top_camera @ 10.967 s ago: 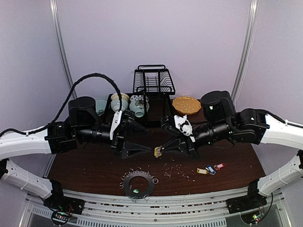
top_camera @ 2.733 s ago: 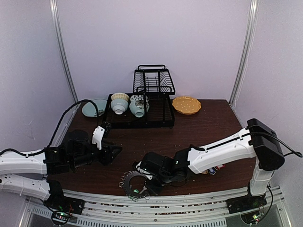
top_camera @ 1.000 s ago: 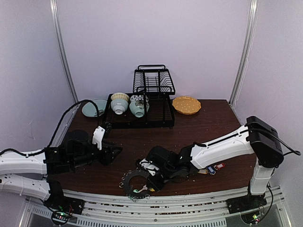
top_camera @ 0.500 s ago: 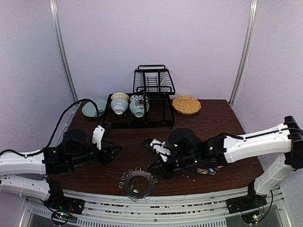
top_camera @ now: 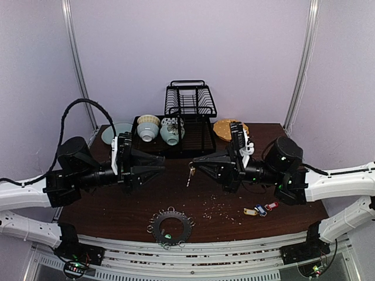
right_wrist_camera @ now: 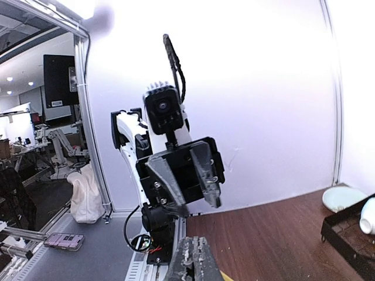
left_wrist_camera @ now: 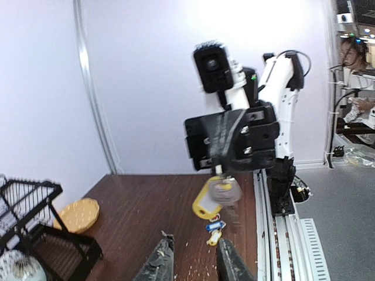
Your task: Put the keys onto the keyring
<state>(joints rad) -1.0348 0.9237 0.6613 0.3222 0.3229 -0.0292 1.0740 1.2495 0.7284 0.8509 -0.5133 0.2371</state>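
My right gripper (top_camera: 195,165) is raised in mid-air, pointing left, and is shut on a metal key with a yellow tag (top_camera: 190,174). In the left wrist view the key and tag (left_wrist_camera: 214,195) hang below the right gripper's shut fingers. My left gripper (top_camera: 160,167) faces it at the same height, a short gap away, open and empty; its fingers (left_wrist_camera: 162,261) stand apart. The dark keyring (top_camera: 170,227) lies flat near the front edge, with a green tag (top_camera: 168,236) on it. Yellow, blue and red tagged keys (top_camera: 261,209) lie on the table at right.
A black dish rack (top_camera: 176,137) with bowls stands at the back. An orange scalloped plate (top_camera: 226,129) is behind the right arm. A pale green dish (top_camera: 109,134) sits back left. Crumbs (top_camera: 220,209) are scattered mid-table.
My right arm rose from low beside the keyring to mid-air, carrying the yellow-tagged key. My left arm also rose and now faces the right gripper.
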